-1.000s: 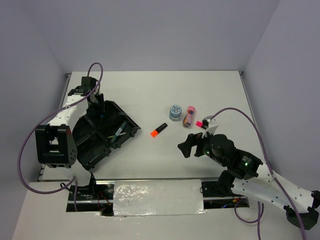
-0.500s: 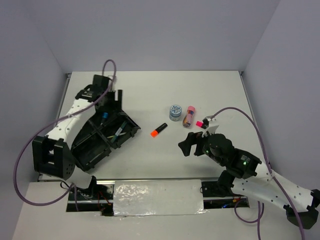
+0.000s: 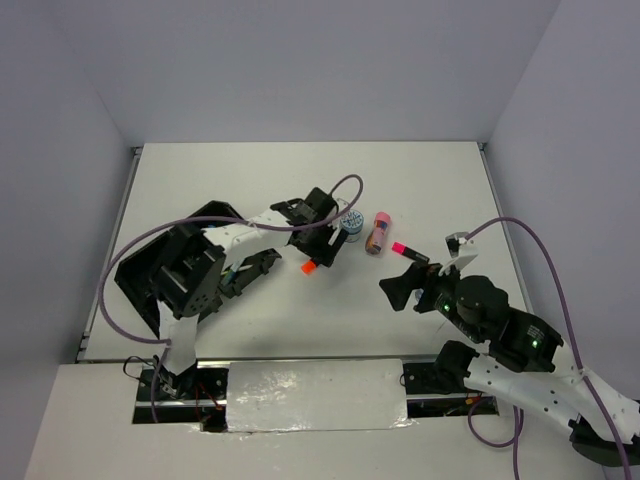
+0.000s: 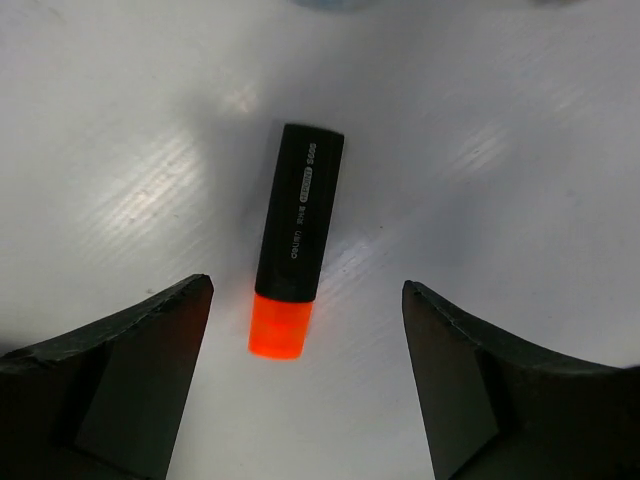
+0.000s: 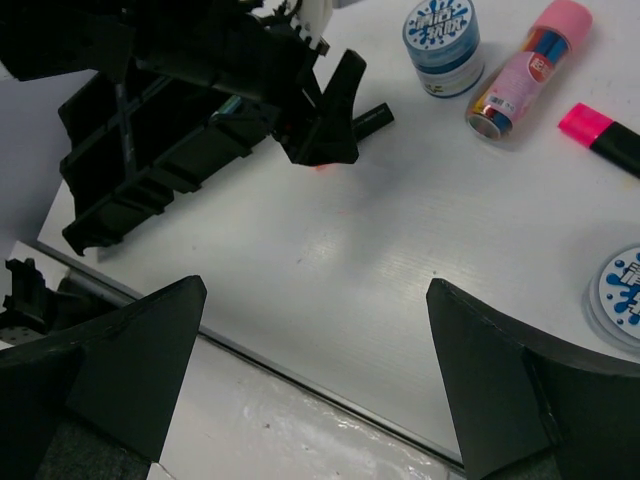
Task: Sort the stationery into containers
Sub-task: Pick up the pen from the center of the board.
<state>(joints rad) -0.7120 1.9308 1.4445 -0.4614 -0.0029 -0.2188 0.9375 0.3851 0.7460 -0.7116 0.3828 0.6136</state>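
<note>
A black highlighter with an orange cap (image 4: 295,240) lies flat on the white table. My left gripper (image 4: 305,290) hangs just above it, open, its two fingers either side of the cap end and not touching it. From above, only the orange cap (image 3: 308,267) shows below the left gripper (image 3: 322,245). A blue-white tape roll (image 3: 350,222), a pink-orange tube (image 3: 378,232) and a pink-capped highlighter (image 3: 410,252) lie to the right. The black organiser tray (image 3: 150,270) sits at the left. My right gripper (image 3: 420,280) is open and empty, near the pink highlighter.
In the right wrist view a second tape roll (image 5: 620,290) lies at the right edge, near the pink highlighter (image 5: 600,135). The left arm's purple cable (image 3: 335,200) loops over the table. A taped strip (image 3: 315,395) runs along the near table edge.
My left arm swung from the tray at the left to the middle of the table, above the orange-capped highlighter, and its jaws opened wide. The right arm shifted slightly right.
</note>
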